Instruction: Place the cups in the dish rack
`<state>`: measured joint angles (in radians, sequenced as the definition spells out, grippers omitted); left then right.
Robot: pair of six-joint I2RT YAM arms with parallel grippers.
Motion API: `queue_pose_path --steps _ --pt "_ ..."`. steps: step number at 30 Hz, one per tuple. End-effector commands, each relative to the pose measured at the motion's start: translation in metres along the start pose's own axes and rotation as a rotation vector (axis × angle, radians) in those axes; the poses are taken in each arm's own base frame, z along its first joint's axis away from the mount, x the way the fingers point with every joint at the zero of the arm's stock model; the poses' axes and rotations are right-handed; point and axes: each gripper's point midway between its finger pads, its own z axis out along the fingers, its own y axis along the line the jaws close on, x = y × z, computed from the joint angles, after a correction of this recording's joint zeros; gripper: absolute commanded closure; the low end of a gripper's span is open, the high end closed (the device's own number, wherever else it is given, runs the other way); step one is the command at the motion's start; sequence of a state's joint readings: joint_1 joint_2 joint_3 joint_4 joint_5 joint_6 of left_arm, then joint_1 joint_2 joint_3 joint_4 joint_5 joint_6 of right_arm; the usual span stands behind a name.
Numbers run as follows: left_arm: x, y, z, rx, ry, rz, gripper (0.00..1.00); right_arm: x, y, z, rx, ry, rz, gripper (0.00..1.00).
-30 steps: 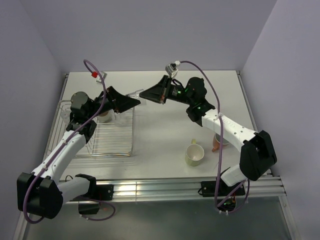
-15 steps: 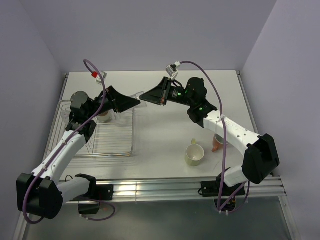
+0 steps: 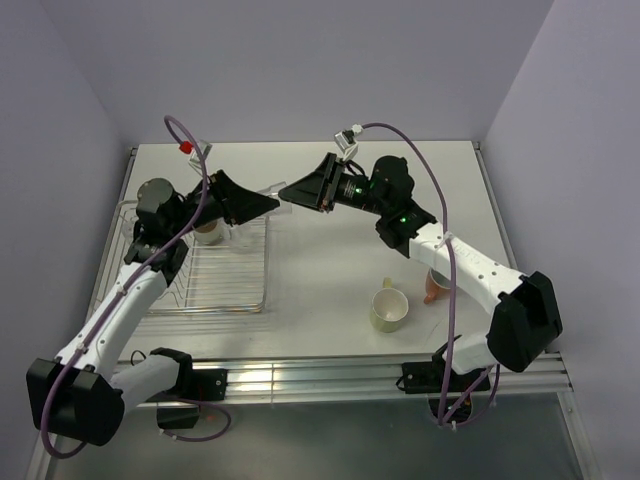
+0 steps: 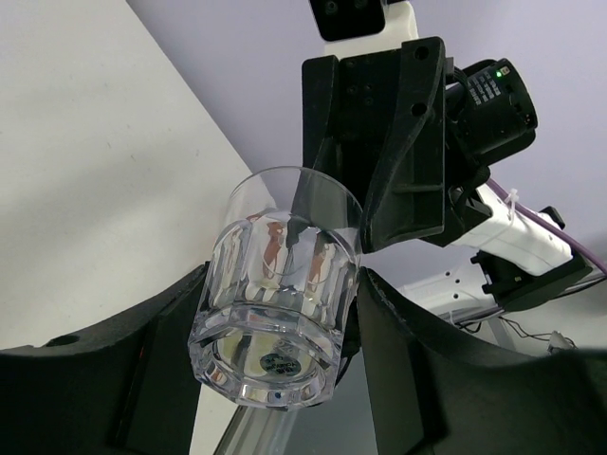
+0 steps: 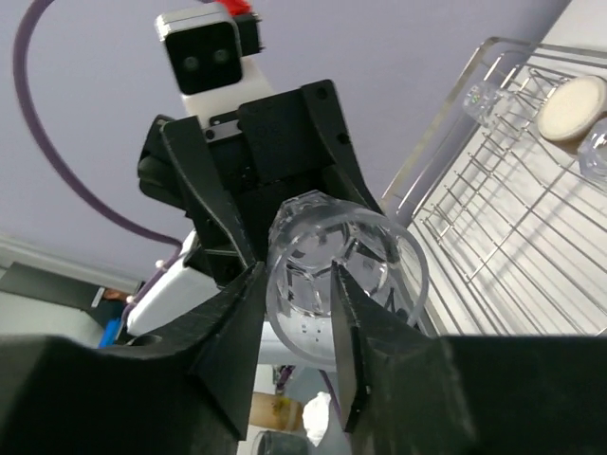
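The clear glass tumbler (image 3: 272, 188) hangs in mid-air between the two arms, above the far right corner of the dish rack (image 3: 210, 308) and well off the counter (image 3: 330, 260). The right gripper (image 5: 294, 284) is opening off the rim, and one finger looks to be inside the mouth. The left gripper (image 4: 285, 313) has its fingers closed in against either side of the thick base. Both seem to be touching the glass, but the left one now carries it.

From where I stand it looks like a handover toward the rack side. A tumbler like this is rigid, smooth and slippery, heavy at the base, and would break if dropped. The faceted lower body seems the safer place to hold, squarely across its width, rather than a pinch on the thin rim.

In the rack sit a brown-and-cream cup (image 3: 208, 232) and, in the right wrist view, two more clear glasses (image 5: 477, 95). A pale yellow-green mug (image 3: 389, 310) and a salmon-orange mug (image 3: 432, 287) wait on the counter at the near right.
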<state>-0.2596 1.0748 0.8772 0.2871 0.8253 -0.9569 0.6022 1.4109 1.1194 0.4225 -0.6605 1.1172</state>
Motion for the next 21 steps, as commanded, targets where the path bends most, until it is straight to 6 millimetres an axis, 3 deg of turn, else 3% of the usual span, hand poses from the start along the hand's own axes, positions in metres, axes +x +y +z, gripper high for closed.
queue_pose_path --steps 1,6,7,8,10,11,13,14,15,18,21 --pt "-0.023 -0.034 -0.008 0.027 -0.063 0.138 1.0 -0.016 0.021 -0.009 0.014 -0.084 -0.097 0.58" --pt "-0.028 -0.03 -0.017 -0.096 -0.061 0.169 1.0 -0.029 0.012 -0.018 0.094 -0.157 -0.125 0.52" --pt "-0.032 -0.022 -0.019 -0.159 -0.08 0.166 1.0 -0.033 0.007 -0.022 0.13 -0.181 -0.123 0.51" --pt "-0.038 -0.026 -0.024 -0.189 -0.097 0.189 1.0 -0.035 0.003 -0.024 0.154 -0.194 -0.123 0.51" --pt "-0.034 -0.009 -0.035 -0.319 -0.081 0.176 1.0 -0.045 -0.01 -0.032 0.218 -0.235 -0.131 0.5" --pt "-0.049 -0.006 -0.044 -0.408 -0.137 0.195 1.0 -0.05 -0.013 -0.034 0.24 -0.245 -0.151 0.5" --pt "-0.042 0.016 -0.067 -0.594 -0.119 0.171 1.0 -0.058 -0.03 -0.041 0.318 -0.248 -0.157 0.5" --pt "-0.059 0.024 -0.086 -0.728 -0.193 0.201 1.0 -0.066 -0.028 -0.043 0.339 -0.261 -0.194 0.49" --pt "-0.051 0.037 -0.105 -0.845 -0.177 0.174 1.0 -0.071 -0.037 -0.049 0.383 -0.26 -0.197 0.49" --pt "-0.062 0.061 -0.152 -1.128 -0.261 0.176 1.0 -0.082 -0.048 -0.057 0.463 -0.255 -0.243 0.49" --pt "-0.054 0.087 -0.182 -1.303 -0.26 0.145 1.0 -0.092 -0.056 -0.067 0.519 -0.265 -0.288 0.48"
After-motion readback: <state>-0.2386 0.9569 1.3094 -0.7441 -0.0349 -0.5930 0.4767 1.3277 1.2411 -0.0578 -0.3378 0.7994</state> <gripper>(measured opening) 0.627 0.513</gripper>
